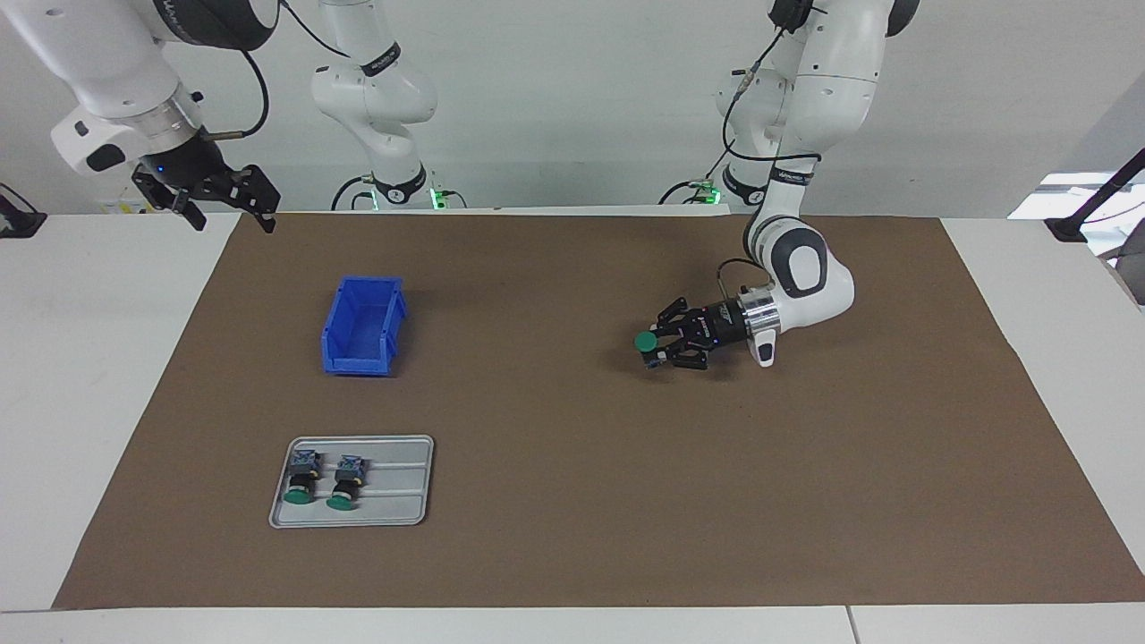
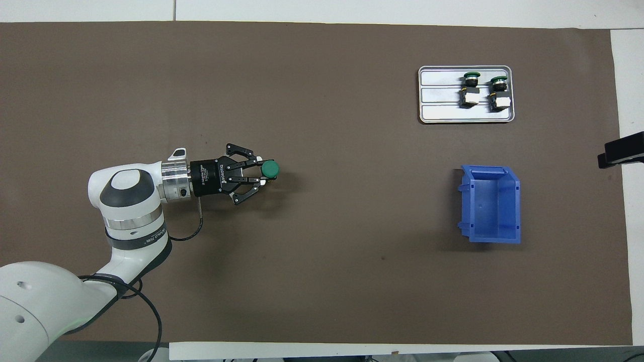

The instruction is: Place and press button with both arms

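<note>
My left gripper point(image 1: 656, 349) lies level and low over the brown mat, toward the left arm's end of the table. It is shut on a button point(image 1: 646, 342) whose green cap faces up. In the overhead view the left gripper point(image 2: 262, 177) shows with the button's cap point(image 2: 270, 169) at its tips. I cannot tell whether the button's body touches the mat. Two more buttons point(image 1: 301, 478) point(image 1: 345, 481) lie on a grey tray point(image 1: 402, 487). My right gripper point(image 1: 228, 213) waits open and empty, raised above the mat's corner near the robots.
A blue bin point(image 1: 356, 356) stands open and empty toward the right arm's end, nearer to the robots than the tray. In the overhead view the bin point(image 2: 490, 206) and the tray point(image 2: 437, 95) with its two buttons show too. The brown mat point(image 1: 572, 501) covers the table.
</note>
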Motion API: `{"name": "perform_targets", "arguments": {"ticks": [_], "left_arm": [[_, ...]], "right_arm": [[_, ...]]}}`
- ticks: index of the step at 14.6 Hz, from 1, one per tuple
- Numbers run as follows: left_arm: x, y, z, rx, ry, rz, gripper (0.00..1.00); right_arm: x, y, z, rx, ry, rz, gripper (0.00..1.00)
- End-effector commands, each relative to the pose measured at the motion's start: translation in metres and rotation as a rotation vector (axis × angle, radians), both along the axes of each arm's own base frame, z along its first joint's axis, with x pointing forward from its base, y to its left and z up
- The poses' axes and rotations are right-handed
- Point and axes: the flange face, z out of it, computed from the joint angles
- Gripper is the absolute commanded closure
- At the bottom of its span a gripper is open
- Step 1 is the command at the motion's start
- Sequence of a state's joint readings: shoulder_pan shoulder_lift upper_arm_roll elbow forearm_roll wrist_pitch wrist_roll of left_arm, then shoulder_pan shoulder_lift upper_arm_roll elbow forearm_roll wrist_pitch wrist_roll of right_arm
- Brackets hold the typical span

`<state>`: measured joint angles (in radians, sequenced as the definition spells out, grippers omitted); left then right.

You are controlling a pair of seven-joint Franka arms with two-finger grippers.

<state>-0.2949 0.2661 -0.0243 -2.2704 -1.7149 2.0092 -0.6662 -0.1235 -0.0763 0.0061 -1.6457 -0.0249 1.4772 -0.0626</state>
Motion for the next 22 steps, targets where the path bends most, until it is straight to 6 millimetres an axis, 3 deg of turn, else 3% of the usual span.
{"name": "perform_targets", "arguments": {"ticks": [1,20,22], "left_arm": [[-0.007,-0.005,-0.002,-0.021,-0.004,0.012,0.92],[-0.022,-0.019,-0.02,0.04,-0.027,0.001,0.92],[-0.023,-0.02,-0.021,0.041,-0.026,-0.001,0.86]], "right_arm": [[-0.007,0.0,0.001,0.004,0.008,0.01,0.01],[-0.006,0.0,0.001,0.004,0.006,0.012,0.01],[-0.007,0.0,0.001,0.004,0.008,0.01,0.01]]}}
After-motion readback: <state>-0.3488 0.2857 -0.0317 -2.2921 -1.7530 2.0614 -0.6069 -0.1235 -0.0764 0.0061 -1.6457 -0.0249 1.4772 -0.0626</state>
